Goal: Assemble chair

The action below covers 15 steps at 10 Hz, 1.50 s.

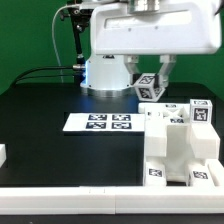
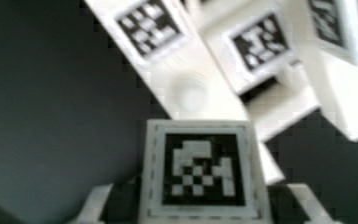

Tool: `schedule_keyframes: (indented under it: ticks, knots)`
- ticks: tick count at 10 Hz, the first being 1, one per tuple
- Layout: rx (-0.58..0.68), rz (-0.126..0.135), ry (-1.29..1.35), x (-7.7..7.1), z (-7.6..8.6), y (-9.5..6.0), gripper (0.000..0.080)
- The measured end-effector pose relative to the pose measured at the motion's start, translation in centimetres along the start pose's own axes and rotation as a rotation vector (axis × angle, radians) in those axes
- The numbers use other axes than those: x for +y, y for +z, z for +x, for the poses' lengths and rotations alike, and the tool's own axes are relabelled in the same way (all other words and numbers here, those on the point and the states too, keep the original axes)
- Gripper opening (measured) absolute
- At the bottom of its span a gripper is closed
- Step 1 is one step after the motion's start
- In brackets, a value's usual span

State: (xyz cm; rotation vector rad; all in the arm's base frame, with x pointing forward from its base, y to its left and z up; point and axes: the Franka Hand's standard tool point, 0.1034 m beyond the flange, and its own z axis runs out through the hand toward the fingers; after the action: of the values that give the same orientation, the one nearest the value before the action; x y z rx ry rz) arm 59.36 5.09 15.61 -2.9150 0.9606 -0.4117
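**Inspector A:** State of the tool (image 1: 150,78)?

**Inspector B:** Closed on a small white tagged chair piece (image 1: 151,88). In the exterior view the piece hangs tilted between the two white fingers (image 1: 166,70), clear of the black surface (image 1: 40,110). The wrist view confirms it: the same piece (image 2: 202,168) sits between the finger pads (image 2: 101,203), its black-and-white tag facing the camera.

**Inspector A:** Where is the remainder of the chair?

**Inspector B:** Grouped on the exterior view's right. A large white blocky assembly (image 1: 180,150) stands on the surface, with tags on its lower front face and on the blocks at its top. The held piece is above and just behind that assembly, toward the arm's base (image 1: 105,72). Whether it touches any block I cannot tell. In the wrist view, several tagged white parts (image 2: 211,50) lie beyond the held piece, blurred.

**Inspector A:** Other items on the surface?

**Inspector B:** The marker board (image 1: 97,123) lies flat, left of the assembly in the exterior view, its edge close to the nearest white block. A further white part (image 1: 3,155) shows at the exterior view's left edge, cut off by the frame. Green backdrop (image 1: 35,35) behind; dark cables (image 1: 45,70) run near the arm's base.
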Motion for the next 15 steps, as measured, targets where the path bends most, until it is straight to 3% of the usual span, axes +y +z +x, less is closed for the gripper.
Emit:
schedule_keyframes:
  ticks: [1,3,5,8,15]
  knots:
    - [0.024,0.007,-0.006,-0.6,-1.9,0.4,0.0282]
    - [0.013,0.007,-0.002,-0.4,-1.6,0.3,0.0284]
    - [0.028,0.002,-0.153,-0.2,-2.3,0.3,0.0284]
    - [0.118,0.022,-0.474,0.6,-0.6,-0.3,0.0284]
    - [0.172,0.041,-0.466,1.0,-0.8,0.4,0.0284]
